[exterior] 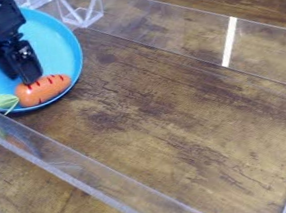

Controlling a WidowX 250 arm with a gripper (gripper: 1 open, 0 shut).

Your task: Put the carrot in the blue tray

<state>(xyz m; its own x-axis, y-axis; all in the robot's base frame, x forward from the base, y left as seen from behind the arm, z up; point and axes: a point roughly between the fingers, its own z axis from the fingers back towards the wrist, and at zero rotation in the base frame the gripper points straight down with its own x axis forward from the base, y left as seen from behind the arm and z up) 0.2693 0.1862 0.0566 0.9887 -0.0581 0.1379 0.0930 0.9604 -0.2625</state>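
My jaws: one pair, black, on my gripper [27,67], standing apart and holding nothing, poised just above and behind the carrot, clear of it.

Table [173,104]: one, dark wood-grain, glossy, with a bright streak of glare toward the right. Largest item in view.

Clear walls [46,158]: several, low transparent barriers along the near-left, far and right edges of the table.

Blue tray [57,35]: one, round, bright blue, shallow-rimmed, at the upper left corner, partly cut off by the frame. Rigid by the look of it.

Wire-like pale frame [84,6]: one, behind the tray; too small to identify.

Carrot [44,88]: one, orange with dark cross-grooves, lying on its side inside the blue tray near its front rim, green top [0,101] pointing left. I judge it light, stiff and slightly slick, a moulded toy; not fragile. Best taken across the thick middle of the orange body, where the grooves give purchase, not by the floppy-looking leaves.

Judgement: carrot lies in the tray; placement looks complete.
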